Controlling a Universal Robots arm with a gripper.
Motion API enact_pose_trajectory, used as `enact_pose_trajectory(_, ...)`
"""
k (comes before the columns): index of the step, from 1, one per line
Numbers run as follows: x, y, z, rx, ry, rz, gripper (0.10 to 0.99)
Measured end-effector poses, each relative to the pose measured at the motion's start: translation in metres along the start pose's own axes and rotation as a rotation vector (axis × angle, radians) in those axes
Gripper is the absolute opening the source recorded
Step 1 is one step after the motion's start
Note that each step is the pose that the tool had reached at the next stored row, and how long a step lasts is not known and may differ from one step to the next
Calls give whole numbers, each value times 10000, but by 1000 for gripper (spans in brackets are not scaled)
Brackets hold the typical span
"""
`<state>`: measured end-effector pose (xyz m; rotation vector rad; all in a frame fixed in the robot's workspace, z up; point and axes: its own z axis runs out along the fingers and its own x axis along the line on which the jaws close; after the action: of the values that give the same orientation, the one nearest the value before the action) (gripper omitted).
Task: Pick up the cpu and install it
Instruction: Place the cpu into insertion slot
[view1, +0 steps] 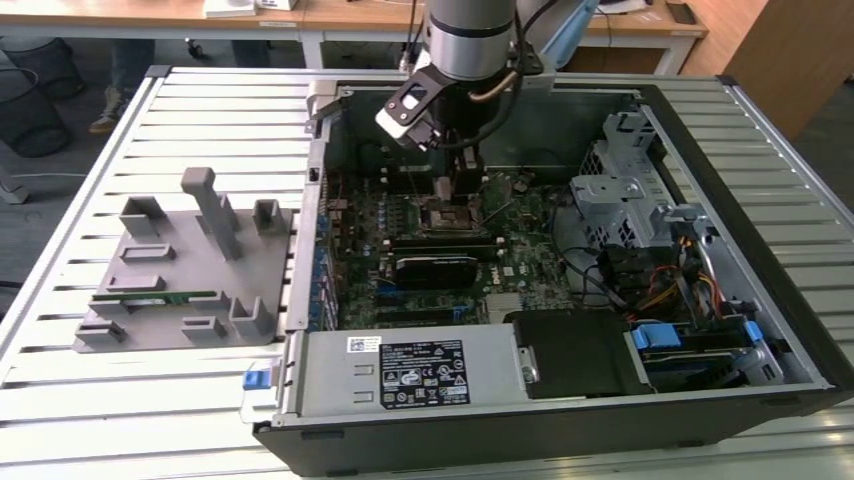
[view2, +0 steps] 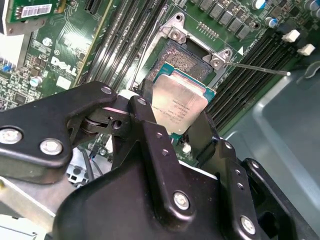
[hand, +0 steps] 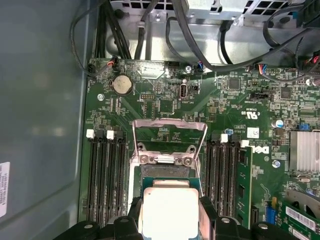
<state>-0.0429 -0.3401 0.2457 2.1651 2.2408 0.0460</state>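
Item: cpu (view2: 179, 102) — picked up and clamped at two opposite edges by the tool (view2: 174, 126), poised over the open socket (view2: 183, 57) just past the tool's tips, retention frame (hand: 170, 123) raised — pick-up judged done, seating not yet, contact unclear.

We see the cpu (view2: 179, 102) as a flat square chip with a pale silver metal top and a thin green edge. It is clamped by two opposite sides in the gripper (view2: 171, 114), metal face up, just over the open socket (view2: 182, 57). We cannot tell whether it touches.
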Motion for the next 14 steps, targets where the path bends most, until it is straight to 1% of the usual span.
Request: enact_pose_trajectory(14, 3, -7, 180, 0, -2, 2, 529)
